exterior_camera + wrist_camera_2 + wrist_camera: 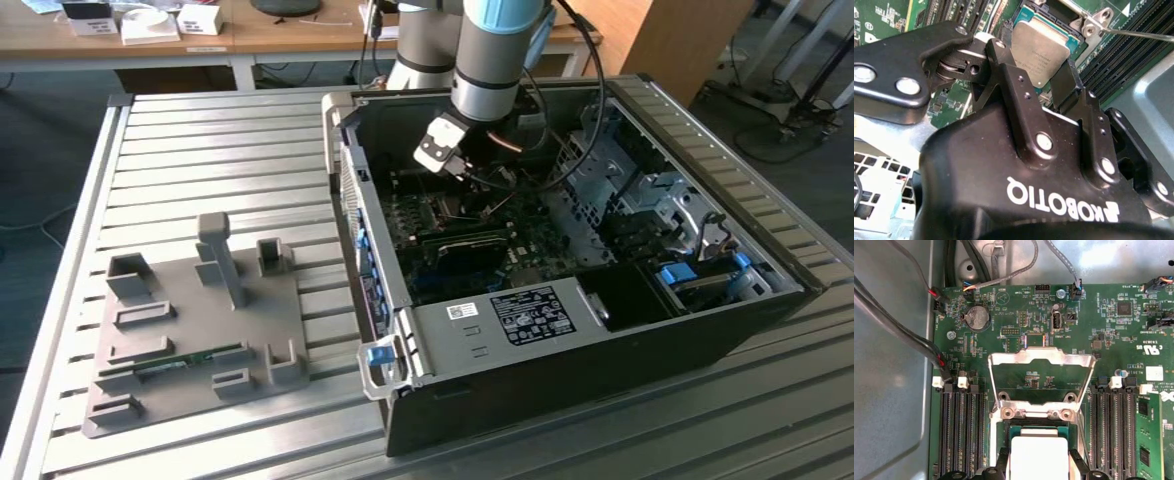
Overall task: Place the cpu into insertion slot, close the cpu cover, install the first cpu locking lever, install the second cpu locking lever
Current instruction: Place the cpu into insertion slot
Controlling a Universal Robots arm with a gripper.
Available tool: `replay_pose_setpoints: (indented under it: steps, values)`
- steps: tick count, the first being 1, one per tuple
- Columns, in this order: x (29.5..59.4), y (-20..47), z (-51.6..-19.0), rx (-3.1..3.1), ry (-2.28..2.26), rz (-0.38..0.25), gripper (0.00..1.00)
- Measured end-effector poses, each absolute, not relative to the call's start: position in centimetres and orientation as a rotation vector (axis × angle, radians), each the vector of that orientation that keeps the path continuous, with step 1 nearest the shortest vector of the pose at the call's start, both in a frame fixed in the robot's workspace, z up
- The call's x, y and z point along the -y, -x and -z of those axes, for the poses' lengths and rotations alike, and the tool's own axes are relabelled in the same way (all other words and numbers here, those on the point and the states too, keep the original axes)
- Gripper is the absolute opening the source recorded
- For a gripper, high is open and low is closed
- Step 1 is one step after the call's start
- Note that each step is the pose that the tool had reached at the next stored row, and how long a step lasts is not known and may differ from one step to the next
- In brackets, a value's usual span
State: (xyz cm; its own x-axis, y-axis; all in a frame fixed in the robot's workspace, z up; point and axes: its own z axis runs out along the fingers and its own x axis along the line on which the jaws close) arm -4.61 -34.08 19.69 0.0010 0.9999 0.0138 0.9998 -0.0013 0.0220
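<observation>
**Tool (1031,62) clamps cpu (1041,45) at the slot (1039,427), cover (1041,356) up**

In the second wrist view the tool's two black, matte fingers (1004,67) stand narrow, pressed against opposite edges of the cpu. The cpu is a flat square with a brushed silvery-grey top and softly rounded corners. It lies between the fingertips, right over the slot. The slot's dark, teal-tinged frame shows around the chip's far edge in both wrist views. Whether the chip is fully seated or just above the contacts cannot be told.

The cover is swung open, standing up from its hinged edge just beyond the slot. It is a thin frame of bright stamped metal, and green board (1004,315) shows through its square window. Shiny screw heads line the hinge edge. Close by, in the second wrist view, a thin steel rod (1139,33) runs straight past the slot's corner.

Long black ribbed memory slots (959,435) with white end clips flank the slot on both sides. A round, silvery coin cell (976,318) sits farther up the board, with grey cables nearby.

In the exterior view the arm (487,60) reaches down into an open black case (561,330). The case lies on a ribbed metal tabletop (200,150). A grey moulded tray (187,330) rests well apart, toward the exterior view's left.
</observation>
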Motion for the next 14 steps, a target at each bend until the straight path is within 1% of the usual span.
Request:
replay_pose_setpoints:
  steps: [14]
  values:
    - [34.08,4.61,-19.39,-2.216,-2.219,-0.04,0.54]
